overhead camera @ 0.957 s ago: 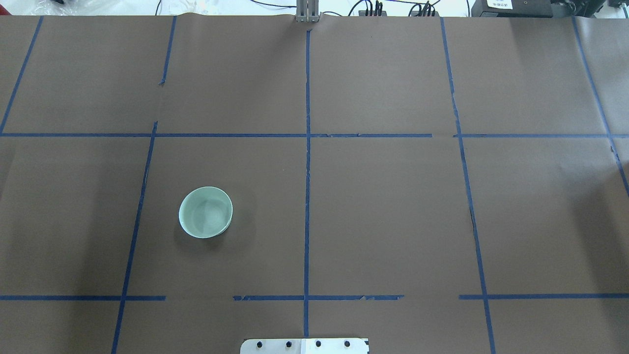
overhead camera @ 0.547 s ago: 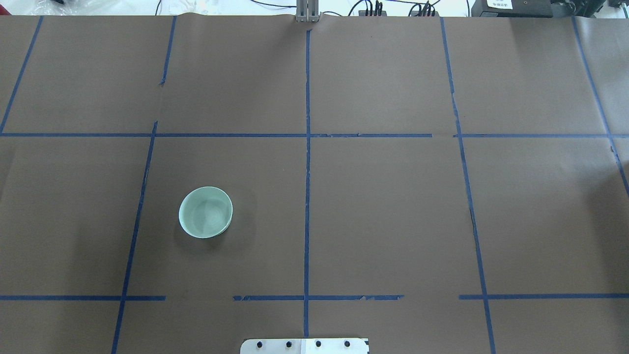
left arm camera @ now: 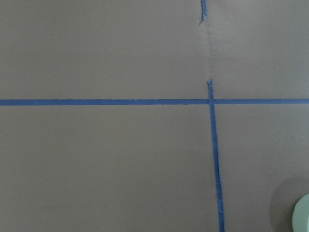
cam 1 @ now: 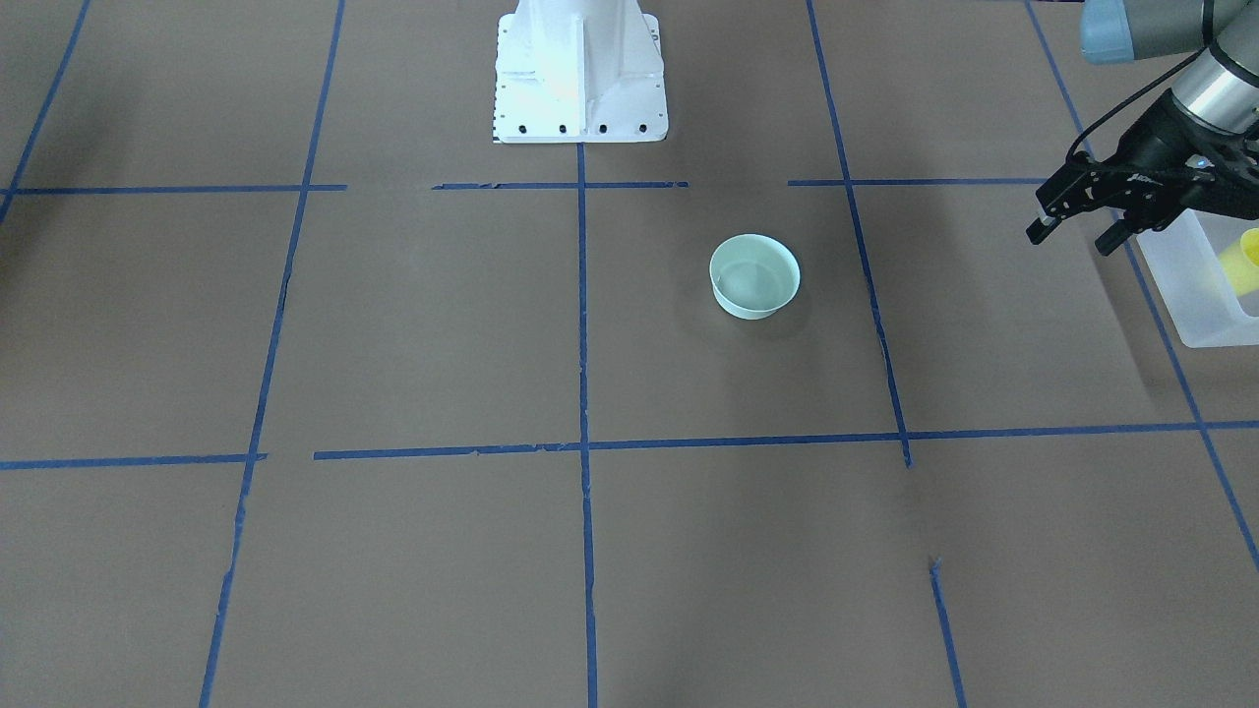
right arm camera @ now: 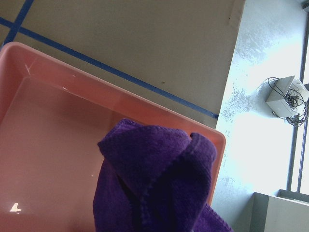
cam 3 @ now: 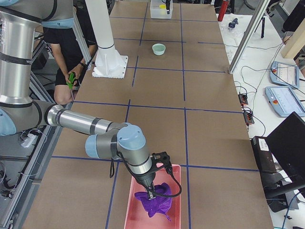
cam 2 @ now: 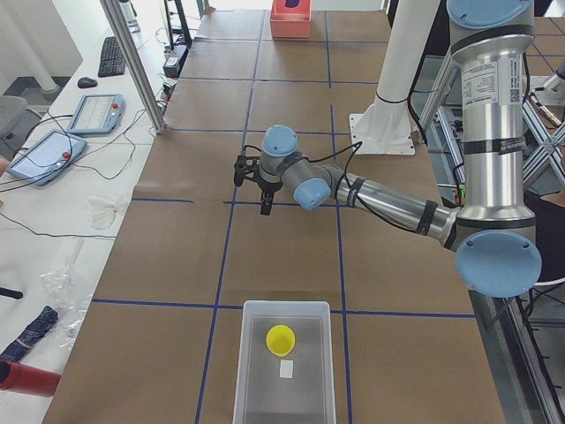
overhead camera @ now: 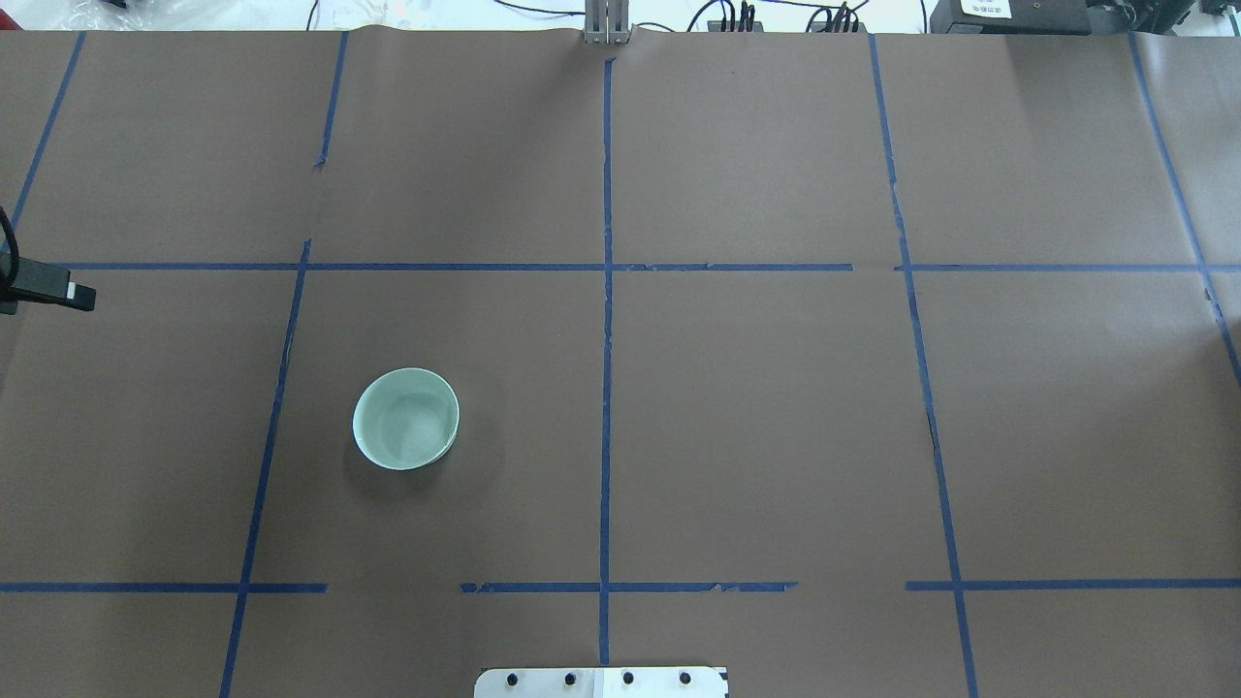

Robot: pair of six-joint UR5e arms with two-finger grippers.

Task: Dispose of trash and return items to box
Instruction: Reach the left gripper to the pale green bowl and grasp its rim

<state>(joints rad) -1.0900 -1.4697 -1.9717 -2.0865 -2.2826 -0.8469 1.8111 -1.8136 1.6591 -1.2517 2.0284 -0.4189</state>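
Observation:
A bright-yellow cup stands inside the frosted-white box, which also shows at the right edge of the front view. My left gripper is open and empty. It hangs above the table just beside the box on the bowl's side, and one fingertip shows at the overhead view's left edge. A pale green bowl sits alone on the brown table. My right gripper is over a pink tray, right at a purple cloth. I cannot tell whether it grips the cloth.
The white robot base stands at the table's near middle edge. A person sits behind the base. Tablets and cables lie on the white bench along the far side.
My left gripper's fingertip has come into the overhead view at the left edge. The bowl has not moved.

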